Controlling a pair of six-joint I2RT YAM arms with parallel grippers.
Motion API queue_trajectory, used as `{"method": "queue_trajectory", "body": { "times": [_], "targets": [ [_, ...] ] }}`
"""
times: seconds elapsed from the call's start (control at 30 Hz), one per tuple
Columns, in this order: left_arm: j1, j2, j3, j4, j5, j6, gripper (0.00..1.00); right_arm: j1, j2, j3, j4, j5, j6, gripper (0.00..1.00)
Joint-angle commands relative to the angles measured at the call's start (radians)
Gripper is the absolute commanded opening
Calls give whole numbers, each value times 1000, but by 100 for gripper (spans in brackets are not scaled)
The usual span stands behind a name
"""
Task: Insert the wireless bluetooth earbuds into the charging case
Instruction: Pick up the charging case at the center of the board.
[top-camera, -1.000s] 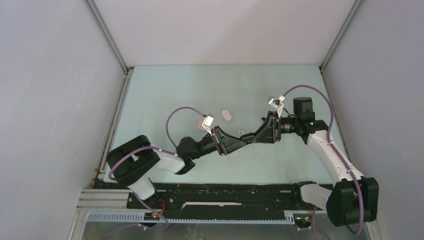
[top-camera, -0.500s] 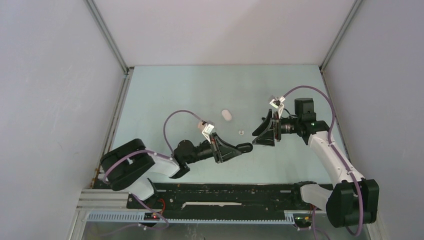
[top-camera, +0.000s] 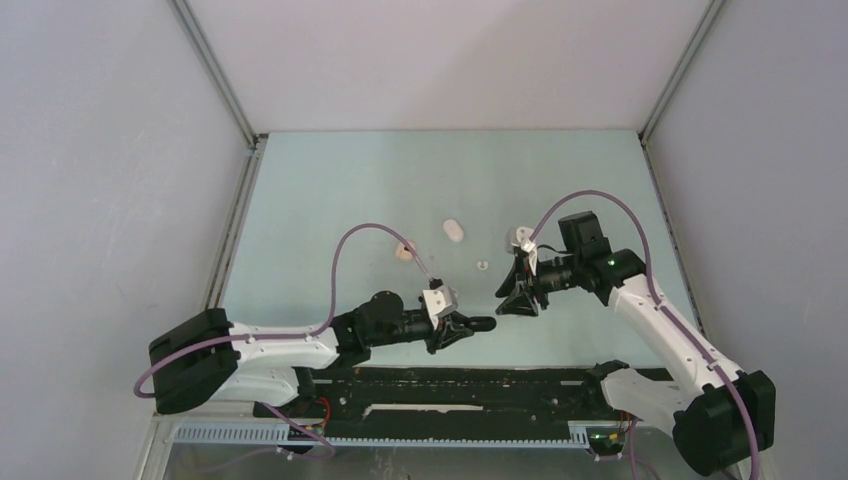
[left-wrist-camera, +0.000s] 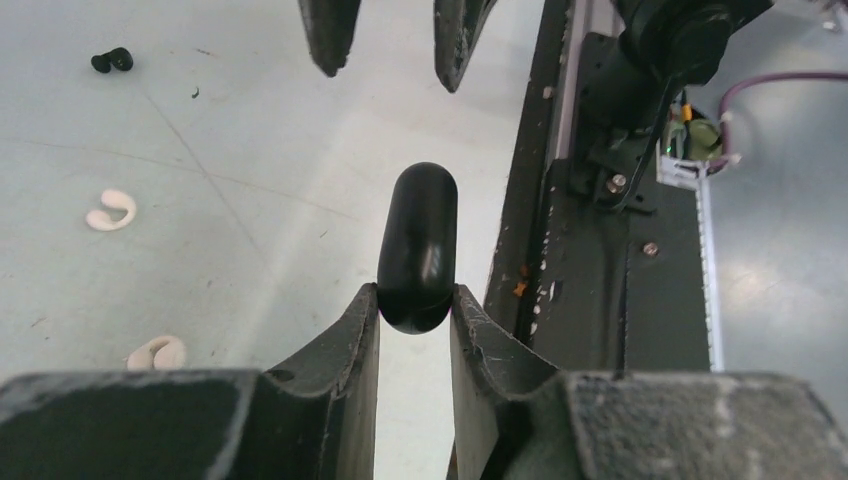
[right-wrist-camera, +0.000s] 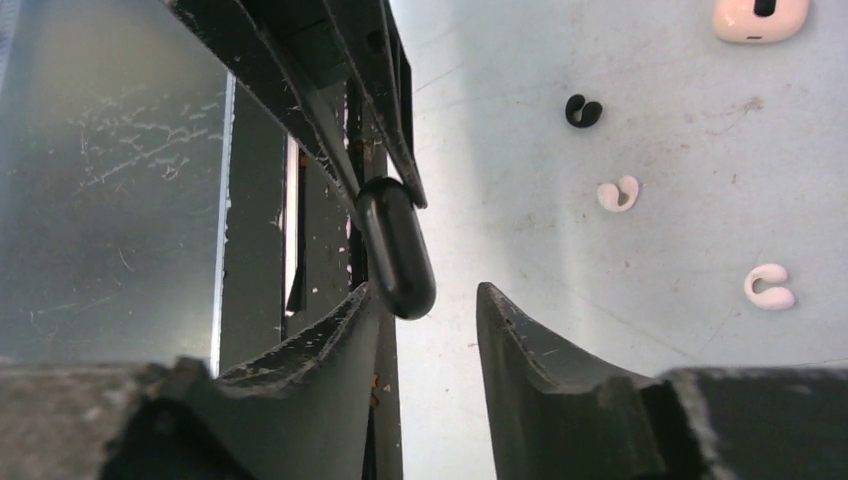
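L gripper (left-wrist-camera: 415, 305) pinches black case (left-wrist-camera: 418, 235) by one end; R gripper (right-wrist-camera: 425, 295), fingers spread, sits near its free end. Your off-axis nudge could pivot it loose.

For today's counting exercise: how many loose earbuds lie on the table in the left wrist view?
3: a black earbud far upper left, an upper pale earbud mid-left, a lower pale earbud near the bottom left. More may be hidden or out of view.

The left gripper (left-wrist-camera: 415, 296) pinches a black charging case (left-wrist-camera: 418, 240); white and black earbuds (left-wrist-camera: 110, 210) lie loose.
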Motion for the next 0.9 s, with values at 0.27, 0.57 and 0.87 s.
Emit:
{"method": "queue_trajectory", "body": {
  "times": [0.27,0.57,0.87],
  "targets": [
    [-4,-18,-50,88,-18,106,0,127,41,16,-52,140,-129,44],
    [-8,-26,-34,89,30,104,0,217,118,39,-65,182,-142,45],
    [-8,14,-7,104,48,88,0,242,147,64,-87,188,-146,31]
  ]
}}
